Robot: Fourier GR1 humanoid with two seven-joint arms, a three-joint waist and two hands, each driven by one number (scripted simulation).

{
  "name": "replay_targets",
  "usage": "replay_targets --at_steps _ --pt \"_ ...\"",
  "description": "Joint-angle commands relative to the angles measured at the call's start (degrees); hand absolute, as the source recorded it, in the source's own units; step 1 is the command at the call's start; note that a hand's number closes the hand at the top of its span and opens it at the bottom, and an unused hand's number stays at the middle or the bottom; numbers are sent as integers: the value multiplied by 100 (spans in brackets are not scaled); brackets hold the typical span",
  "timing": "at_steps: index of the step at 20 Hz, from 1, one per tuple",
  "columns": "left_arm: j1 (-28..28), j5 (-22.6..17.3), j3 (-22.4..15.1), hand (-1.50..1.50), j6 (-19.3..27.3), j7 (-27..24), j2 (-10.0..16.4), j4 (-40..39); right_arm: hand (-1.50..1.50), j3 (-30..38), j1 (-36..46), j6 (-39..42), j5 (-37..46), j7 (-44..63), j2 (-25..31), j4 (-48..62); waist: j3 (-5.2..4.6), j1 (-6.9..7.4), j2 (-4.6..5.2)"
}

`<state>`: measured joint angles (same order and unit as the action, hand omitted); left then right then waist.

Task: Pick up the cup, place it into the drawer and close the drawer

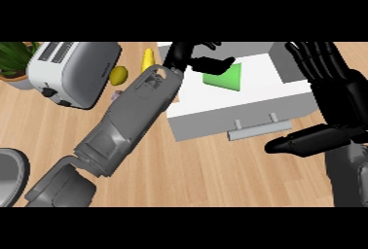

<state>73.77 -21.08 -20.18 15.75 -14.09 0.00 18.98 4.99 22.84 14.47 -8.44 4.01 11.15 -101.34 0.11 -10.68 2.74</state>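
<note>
The green cup lies inside the open white drawer, left of its middle. My left hand hangs over the drawer's far left corner. Its thumb lies across the cup's far edge and its relaxed fingers stay further back, apart from the cup. My right hand is open at the drawer's right side, fingers straight along the right wall. Its thumb points left just in front of the drawer front, beside the grey handle.
A silver toaster stands at the far left with a potted plant behind it. A lemon and a yellow banana lie between the toaster and the drawer. A grey round rim shows at the left edge.
</note>
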Motion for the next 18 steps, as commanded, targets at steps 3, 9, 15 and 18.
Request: replay_targets --at_steps 3,9,15,18 --pt "-281 -696 143 -150 2 -504 0 268 150 -524 45 674 -585 29 -206 -15 -7 -223 56" --pt "-222 -1254 337 -150 -114 -1153 0 548 150 -966 -181 1902 -1204 358 344 -52 -9 14 -59" --pt "-107 -1505 459 -150 230 -1402 0 387 -150 -1604 -435 2370 -160 887 1111 -241 -13 404 -162" --pt "-225 -1658 269 -150 373 -1507 0 356 -150 -1580 -360 2137 690 701 1210 -249 -5 491 -157"
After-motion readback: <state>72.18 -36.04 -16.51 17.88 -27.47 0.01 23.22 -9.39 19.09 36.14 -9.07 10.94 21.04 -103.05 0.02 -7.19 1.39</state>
